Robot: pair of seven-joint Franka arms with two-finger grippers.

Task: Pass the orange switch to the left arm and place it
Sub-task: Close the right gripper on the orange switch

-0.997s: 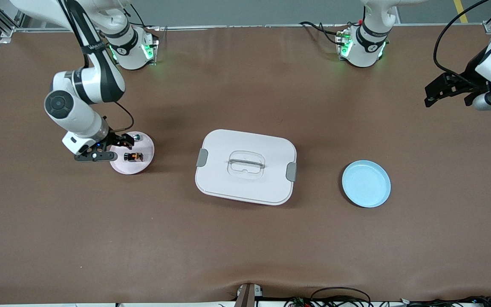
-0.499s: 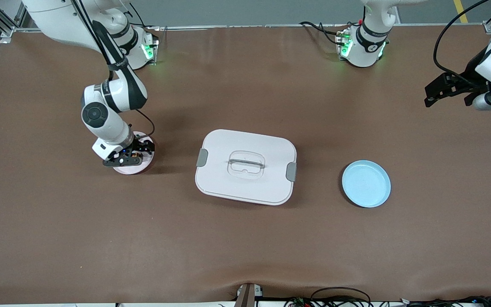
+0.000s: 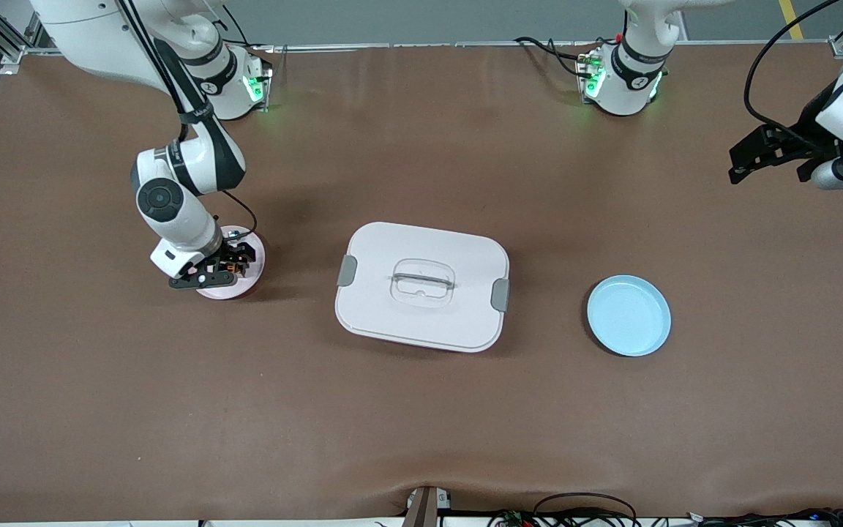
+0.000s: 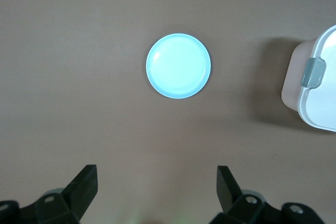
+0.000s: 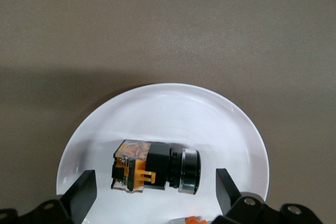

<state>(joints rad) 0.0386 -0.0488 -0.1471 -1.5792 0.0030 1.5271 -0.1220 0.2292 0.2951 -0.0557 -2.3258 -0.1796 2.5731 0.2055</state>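
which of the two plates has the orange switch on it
The pink plate at the right arm's end, under the right claw, holds the orange switch. The blue plate is bare.

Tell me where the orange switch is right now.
The orange switch lies on the pink plate toward the right arm's end of the table, between the open fingers of the right gripper, apart from the box.

Box [image 3: 421,285] mid-table between two plates [image 3: 628,315], switch [image 5: 156,166] lying on the right arm's-end plate [image 5: 157,114]
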